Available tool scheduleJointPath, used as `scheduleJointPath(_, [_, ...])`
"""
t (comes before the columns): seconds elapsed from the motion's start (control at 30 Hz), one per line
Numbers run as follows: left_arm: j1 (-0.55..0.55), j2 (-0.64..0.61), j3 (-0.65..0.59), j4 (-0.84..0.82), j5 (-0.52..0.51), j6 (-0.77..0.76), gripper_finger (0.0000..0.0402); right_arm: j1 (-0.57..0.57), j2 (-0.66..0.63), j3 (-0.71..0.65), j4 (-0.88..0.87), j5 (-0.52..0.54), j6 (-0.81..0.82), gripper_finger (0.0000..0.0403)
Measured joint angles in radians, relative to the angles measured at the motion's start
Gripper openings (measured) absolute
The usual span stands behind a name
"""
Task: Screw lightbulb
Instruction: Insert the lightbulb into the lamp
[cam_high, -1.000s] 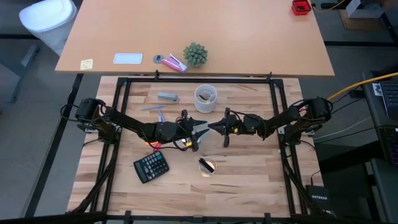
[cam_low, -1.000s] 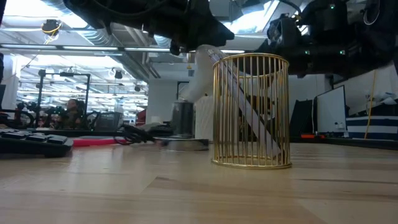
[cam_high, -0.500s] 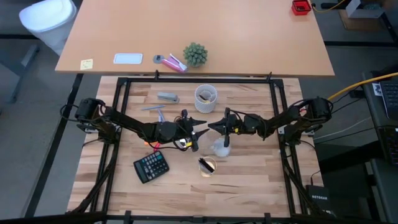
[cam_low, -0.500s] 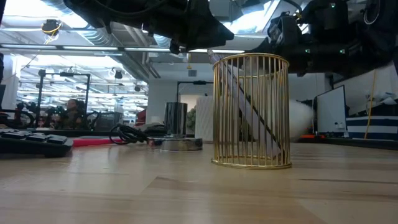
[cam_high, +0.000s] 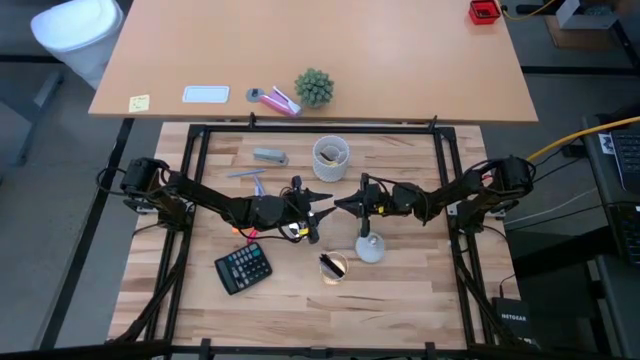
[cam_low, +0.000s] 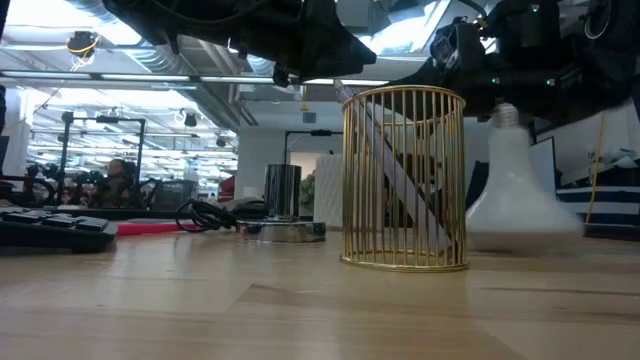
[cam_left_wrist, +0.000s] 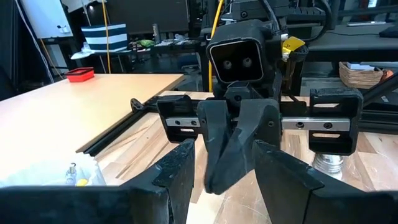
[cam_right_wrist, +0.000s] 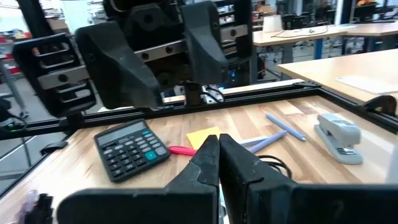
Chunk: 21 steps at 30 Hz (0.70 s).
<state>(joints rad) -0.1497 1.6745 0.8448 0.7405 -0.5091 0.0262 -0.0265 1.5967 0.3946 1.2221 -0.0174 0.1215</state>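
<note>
The lightbulb (cam_high: 370, 246) stands on the table on its white glass end (cam_low: 515, 205), grey screw base (cam_low: 507, 116) up, just near of my right gripper; no gripper touches it. My left gripper (cam_high: 322, 201) hangs level above the table, open. My right gripper (cam_high: 343, 203) faces it, shut. In the left wrist view its shut fingers (cam_left_wrist: 233, 149) reach in between the left gripper's (cam_left_wrist: 224, 171) open fingers. The silver socket (cam_low: 285, 230) with its black cord lies on the table below the left gripper.
A gold wire cup (cam_high: 333, 267) holding a pen stands left of the bulb, and a black calculator (cam_high: 243, 268) lies at the near left. A pale cup (cam_high: 331, 157), a grey stapler (cam_high: 269, 156) and pens (cam_high: 250, 178) sit toward the far edge.
The lightbulb, a second ago up between the two grippers, has fallen to the table, tumbled toward the near right and come to stand on its glass end, base up.
</note>
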Motion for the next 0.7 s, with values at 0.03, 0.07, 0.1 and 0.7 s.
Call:
scheduleJointPath(0.03, [0.000,0.000,0.000,-0.003,0.000,0.000,0.0153,0.000,0.000,0.000,0.000,-0.006,0.000,0.0005])
scheduleJointPath(0.07, [0.000,0.000,0.000,-0.006,0.000,0.000,0.0153,0.000,-0.005,0.000,-0.002,-0.015,0.000,0.0005])
scheduleJointPath(0.1, [0.000,0.000,0.000,-0.007,0.000,0.000,0.0153,0.000,-0.013,0.000,-0.004,-0.026,0.000,0.0005])
scheduleJointPath(0.7, [0.001,-0.001,0.001,-0.090,-0.001,-0.004,0.0153,0.086,-0.807,0.000,-0.991,-0.046,-0.045,0.0005])
